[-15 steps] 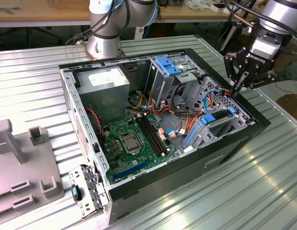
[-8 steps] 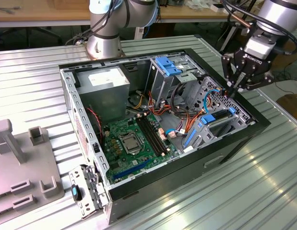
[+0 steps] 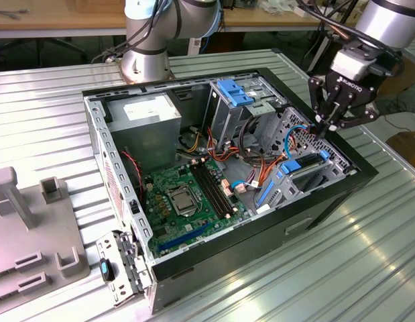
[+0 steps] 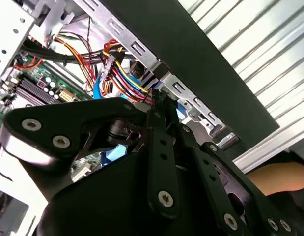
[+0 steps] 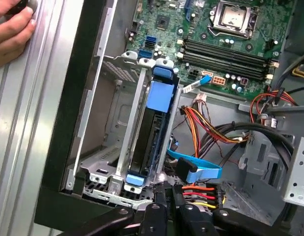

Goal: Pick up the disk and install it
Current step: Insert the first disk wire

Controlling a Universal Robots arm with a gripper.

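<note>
The disk (image 3: 306, 166), a dark drive in a bright blue carrier, sits slotted on edge in the metal drive cage (image 3: 328, 151) at the exterior view's right side of the open computer case. The first wrist view shows the disk (image 5: 154, 123) between the cage rails (image 5: 134, 123). My gripper (image 3: 326, 125) hangs just above the cage's far end, fingers nearly shut, most likely with something thin between them. In both wrist views the gripper (image 5: 167, 194) (image 4: 159, 96) has its tips close to the disk's end and to a bundle of coloured wires (image 4: 117, 69).
The case holds a green motherboard (image 3: 184, 194), a grey power supply (image 3: 143, 111), a fixed blue bracket (image 3: 234, 90) and a blue flat cable (image 5: 201, 169). A person's hand (image 5: 9, 29) rests on the ribbed table beside the case. Grey fixtures (image 3: 19, 228) stand at the exterior view's left.
</note>
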